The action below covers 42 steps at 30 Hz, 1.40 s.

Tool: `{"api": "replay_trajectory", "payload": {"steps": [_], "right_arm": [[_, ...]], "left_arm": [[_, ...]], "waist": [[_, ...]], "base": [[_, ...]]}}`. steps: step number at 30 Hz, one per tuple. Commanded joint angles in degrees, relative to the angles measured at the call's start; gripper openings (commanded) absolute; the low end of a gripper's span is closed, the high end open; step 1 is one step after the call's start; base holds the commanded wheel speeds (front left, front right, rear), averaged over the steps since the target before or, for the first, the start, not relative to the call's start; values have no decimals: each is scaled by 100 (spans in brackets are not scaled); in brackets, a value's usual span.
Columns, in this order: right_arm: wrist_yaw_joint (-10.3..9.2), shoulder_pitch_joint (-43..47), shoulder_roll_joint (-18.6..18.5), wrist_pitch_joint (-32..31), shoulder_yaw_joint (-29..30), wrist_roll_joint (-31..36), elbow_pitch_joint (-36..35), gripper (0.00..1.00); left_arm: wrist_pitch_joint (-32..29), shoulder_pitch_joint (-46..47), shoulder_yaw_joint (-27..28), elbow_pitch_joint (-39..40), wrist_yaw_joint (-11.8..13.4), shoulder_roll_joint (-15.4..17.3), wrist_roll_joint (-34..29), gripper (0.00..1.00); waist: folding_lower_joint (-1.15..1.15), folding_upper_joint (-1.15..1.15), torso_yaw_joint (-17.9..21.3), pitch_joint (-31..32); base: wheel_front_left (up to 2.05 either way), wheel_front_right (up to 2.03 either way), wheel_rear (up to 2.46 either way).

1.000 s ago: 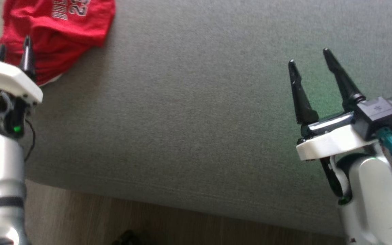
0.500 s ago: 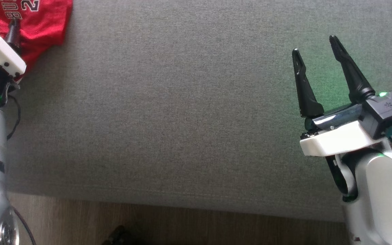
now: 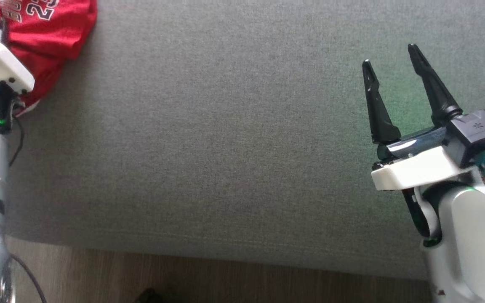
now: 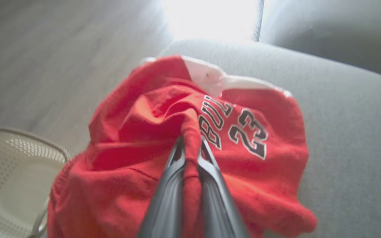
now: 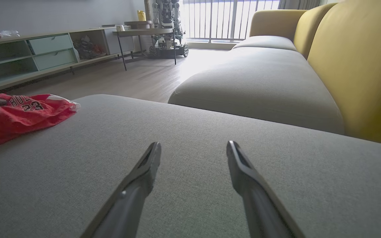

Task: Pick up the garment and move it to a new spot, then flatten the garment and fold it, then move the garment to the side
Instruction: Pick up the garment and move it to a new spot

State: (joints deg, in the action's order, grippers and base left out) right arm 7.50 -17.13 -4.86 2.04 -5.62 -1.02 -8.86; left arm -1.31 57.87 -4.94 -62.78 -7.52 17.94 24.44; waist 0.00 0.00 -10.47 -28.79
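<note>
The garment (image 3: 49, 29) is a crumpled red jersey with white-edged black lettering and the number 23, lying at the far left corner of the grey sofa seat (image 3: 225, 147). In the left wrist view my left gripper (image 4: 191, 145) is shut on a raised fold of the garment (image 4: 243, 158), red cloth pinched between its two fingers. In the head view only one dark finger (image 3: 1, 31) of it shows above the white wrist. My right gripper (image 3: 392, 61) hovers open over bare cushion at the right, far from the garment (image 5: 18, 115), with nothing between its fingers (image 5: 149, 162).
A white perforated basket (image 4: 8, 178) stands beside the sofa corner, just past the garment. Wooden floor (image 3: 225, 282) runs along the seat's near edge. A yellow backrest (image 5: 359, 66) and further seats lie beyond my right gripper; a low shelf unit (image 5: 28, 56) lines the far wall.
My left gripper has shut on a fold of the garment. The head camera shifted, so the garment sits nearer the picture's top left corner. The right gripper stays open.
</note>
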Motion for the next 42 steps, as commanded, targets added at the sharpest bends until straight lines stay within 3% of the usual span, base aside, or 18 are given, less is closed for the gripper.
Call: {"api": "replay_trajectory", "payload": {"steps": [1,11,19,30,35,42], "right_arm": [[-1,0,82,45,-143,0,-141,100],[-1,129,152,218,-43,-117,201,100],[-1,234,191,412,66,-255,424,100],[-1,224,197,631,171,-537,594,100],[-1,140,198,729,166,-643,637,100],[-1,111,198,878,134,-804,733,100]], "left_arm": [[228,48,1,265,5,441,-10,0],[1161,-320,-619,1384,4,569,378,0],[1070,-808,-616,2799,93,412,726,0],[239,-1522,-904,5323,658,-124,967,0],[93,-1643,-1132,5763,961,-451,908,0],[116,-1903,-1360,5876,1108,-1017,1149,0]], "waist": [[0,0,-38,167],[0,0,-55,915],[0,0,124,1380],[0,0,713,1596],[0,0,1124,1517],[0,0,1554,1371]], "base": [[0,0,0],[0,0,0],[0,0,0],[0,0,0],[0,0,0],[0,0,0]]}}
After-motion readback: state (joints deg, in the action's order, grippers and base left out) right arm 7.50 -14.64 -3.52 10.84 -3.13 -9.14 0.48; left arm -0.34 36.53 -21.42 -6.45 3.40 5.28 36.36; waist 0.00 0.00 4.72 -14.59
